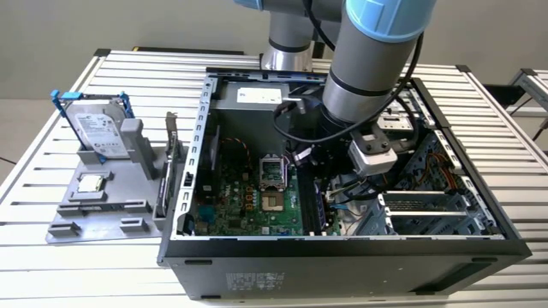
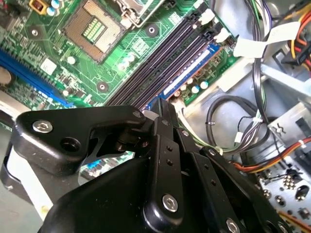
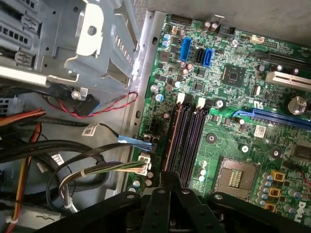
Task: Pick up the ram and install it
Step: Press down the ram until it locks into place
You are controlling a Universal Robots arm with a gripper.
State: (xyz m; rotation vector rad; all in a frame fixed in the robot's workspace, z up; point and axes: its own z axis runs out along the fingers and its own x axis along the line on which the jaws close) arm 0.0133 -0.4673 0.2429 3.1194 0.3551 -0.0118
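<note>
The step in hand looks like the putting-in part, not the picking-up part. The arm [image 1: 368, 70] is reached down into the open computer case [image 1: 342, 247], which is stood on the desk [image 1: 86, 256]. The wrist is bent so that the gripper [image 2: 163, 104] is pointed down at the green board [image 1: 248, 199].

In both wrist views the gripper [image 3: 170, 178] is seen just above the middle of the long memory slots [image 3: 187, 136]. The jaws are seen drawn close together at their tips. It cannot be told if a thin edge is pinched between them.

A long dark strip is seen in the slot nearest the board's edge, right in line with the jaws. This is judged to be the ram [image 3: 172, 141], but it cannot be said for sure. It also cannot be told if it is pushed all the way in.

For the job to be finished, a straight, even push down is called for, with the ram kept lined up in its slot. A crooked push could bend it or leave one end sticking up.
</note>
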